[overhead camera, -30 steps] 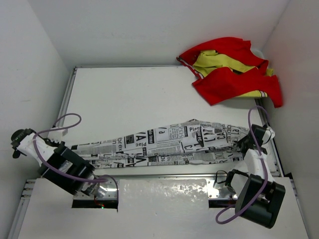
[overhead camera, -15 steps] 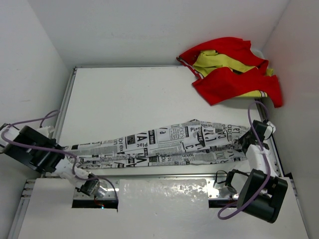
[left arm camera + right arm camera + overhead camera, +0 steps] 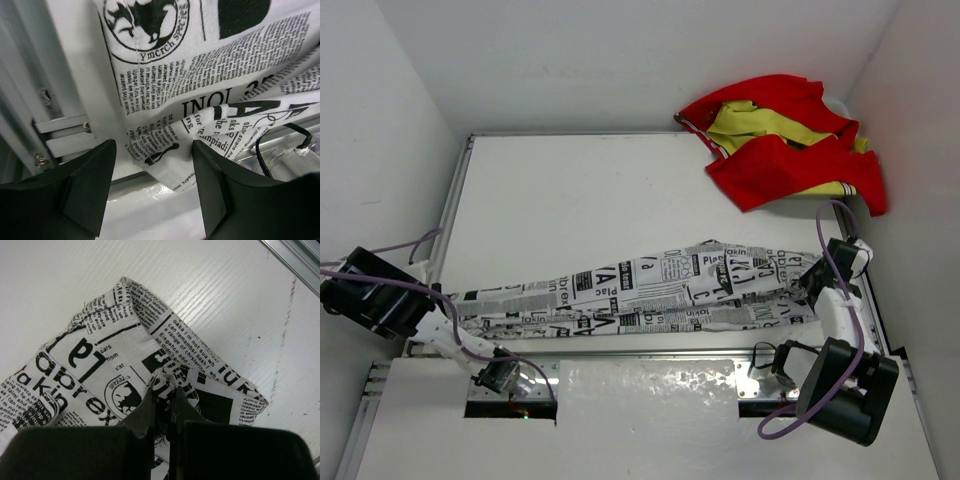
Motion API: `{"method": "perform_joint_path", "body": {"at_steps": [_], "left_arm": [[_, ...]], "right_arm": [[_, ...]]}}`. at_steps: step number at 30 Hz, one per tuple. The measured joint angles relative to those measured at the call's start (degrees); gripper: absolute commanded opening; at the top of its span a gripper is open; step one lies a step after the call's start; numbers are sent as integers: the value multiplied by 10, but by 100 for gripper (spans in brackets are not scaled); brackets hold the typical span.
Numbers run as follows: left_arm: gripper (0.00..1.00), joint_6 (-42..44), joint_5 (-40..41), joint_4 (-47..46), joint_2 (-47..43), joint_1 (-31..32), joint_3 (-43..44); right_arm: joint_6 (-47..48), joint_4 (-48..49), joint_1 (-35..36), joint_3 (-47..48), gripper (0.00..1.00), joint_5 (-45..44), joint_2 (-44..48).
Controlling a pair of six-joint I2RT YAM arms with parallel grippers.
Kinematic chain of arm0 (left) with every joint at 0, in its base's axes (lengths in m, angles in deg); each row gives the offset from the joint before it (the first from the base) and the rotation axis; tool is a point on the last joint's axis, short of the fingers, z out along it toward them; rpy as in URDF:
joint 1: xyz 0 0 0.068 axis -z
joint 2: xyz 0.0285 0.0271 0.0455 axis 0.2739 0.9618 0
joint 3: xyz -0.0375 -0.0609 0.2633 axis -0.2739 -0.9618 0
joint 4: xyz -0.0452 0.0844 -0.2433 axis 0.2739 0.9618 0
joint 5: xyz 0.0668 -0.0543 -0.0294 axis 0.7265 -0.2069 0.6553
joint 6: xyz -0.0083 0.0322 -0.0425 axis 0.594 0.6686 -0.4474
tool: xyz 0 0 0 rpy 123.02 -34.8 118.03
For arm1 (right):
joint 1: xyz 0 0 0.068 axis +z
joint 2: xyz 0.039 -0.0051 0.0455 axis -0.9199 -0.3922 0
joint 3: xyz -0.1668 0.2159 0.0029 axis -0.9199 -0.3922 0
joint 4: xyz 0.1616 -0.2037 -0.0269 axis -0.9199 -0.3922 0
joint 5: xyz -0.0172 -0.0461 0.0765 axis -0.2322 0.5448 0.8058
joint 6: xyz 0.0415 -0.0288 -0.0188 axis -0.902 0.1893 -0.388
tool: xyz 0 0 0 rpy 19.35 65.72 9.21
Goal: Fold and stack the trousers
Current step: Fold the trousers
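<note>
The trousers [image 3: 650,290], white with black newspaper print, lie stretched in a long band across the near part of the table [image 3: 570,200]. My right gripper [image 3: 165,376] is shut on a pinched fold of the waist end [image 3: 110,365], at the band's right end [image 3: 810,283]. My left gripper [image 3: 153,150] stands open at the leg end [image 3: 165,145]. A corner of the cloth lies between its black fingers [image 3: 85,175], and neither finger presses on it. In the top view the left arm [image 3: 375,300] is low at the table's left edge.
A red and yellow garment [image 3: 780,150] lies heaped at the back right corner. A metal rail [image 3: 650,352] runs along the table's near edge, just below the trousers. White walls close in the left, back and right sides.
My left gripper has opened and let go of the leg end, and its arm has come down closer to the table. The right gripper keeps its hold and has barely shifted.
</note>
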Motion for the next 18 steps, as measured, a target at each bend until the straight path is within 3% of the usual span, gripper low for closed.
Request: {"method": "perform_joint_path", "body": {"at_steps": [2,4,6,8,17,18], "left_arm": [[58,-2,10,-6,7,0,-9],[49,-3,18,-2,6,0,-15],[18,-7,24,-1,6,0,-21],[7,-6,24,1,7,0,-27],[5,-2,16,22,-8,0,-10],[10,-1,15,28,-11,0,-4]], "right_arm": [[2,-1,0,2,0,0,0],[3,-1,0,5,0,0,0],[3,0,0,6,0,0,0],[4,-1,0,6,0,0,0],[5,-2,0,9,0,0,-4],[5,-2,0,9,0,0,-4]]}}
